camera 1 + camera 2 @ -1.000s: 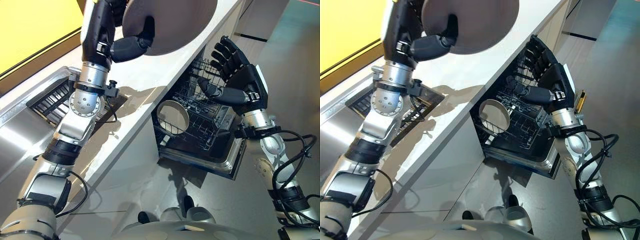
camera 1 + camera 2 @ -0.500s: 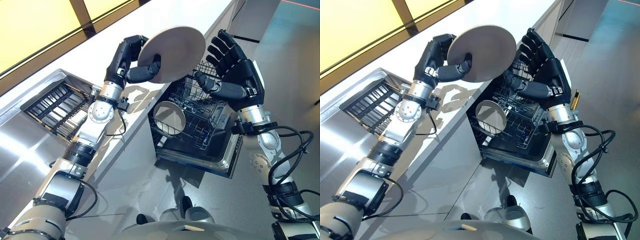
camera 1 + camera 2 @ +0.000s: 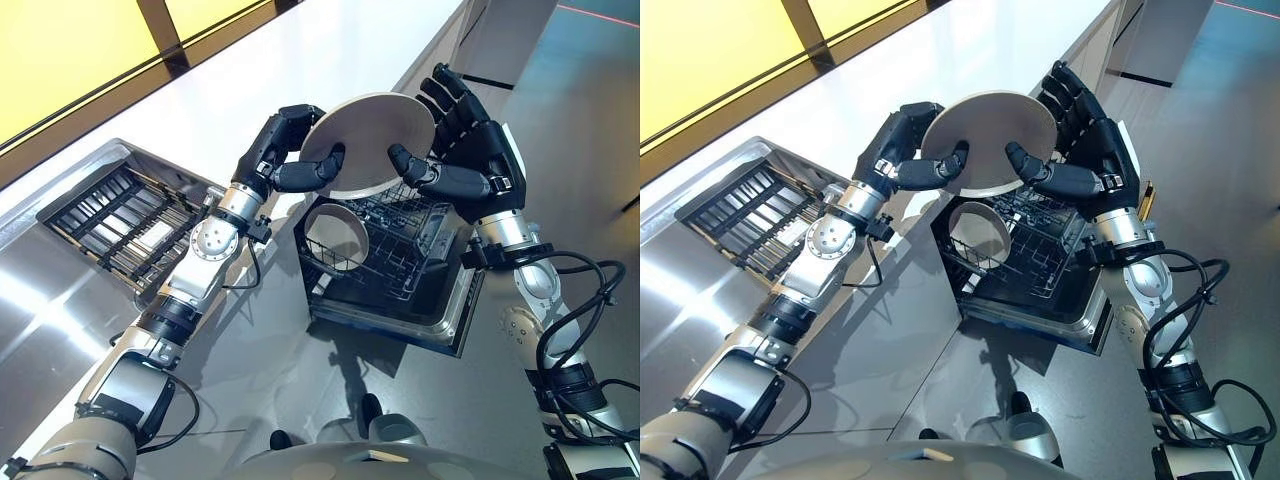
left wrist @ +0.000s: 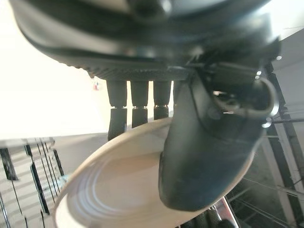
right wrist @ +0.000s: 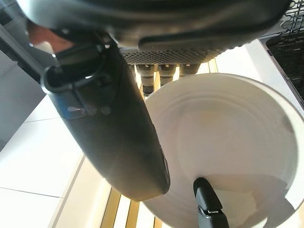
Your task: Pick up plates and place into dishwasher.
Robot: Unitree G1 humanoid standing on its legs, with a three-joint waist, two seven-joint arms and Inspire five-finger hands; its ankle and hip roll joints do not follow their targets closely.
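At the frame's upper middle, we pinch a beige plate (image 3: 370, 143) in the left hand (image 3: 285, 150), thumb curled across it, the right hand open beside it, above the open dishwasher rack (image 3: 390, 250) holding another plate (image 3: 336, 236).

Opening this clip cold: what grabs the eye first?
The pale plate held up in the air above the open dishwasher rack, gripped by the left hand on one edge with the right hand open at the other. Below it, another plate stands on edge at the counter-side end of the rack. To the robot's left, a slatted drying tray sits in the steel counter.
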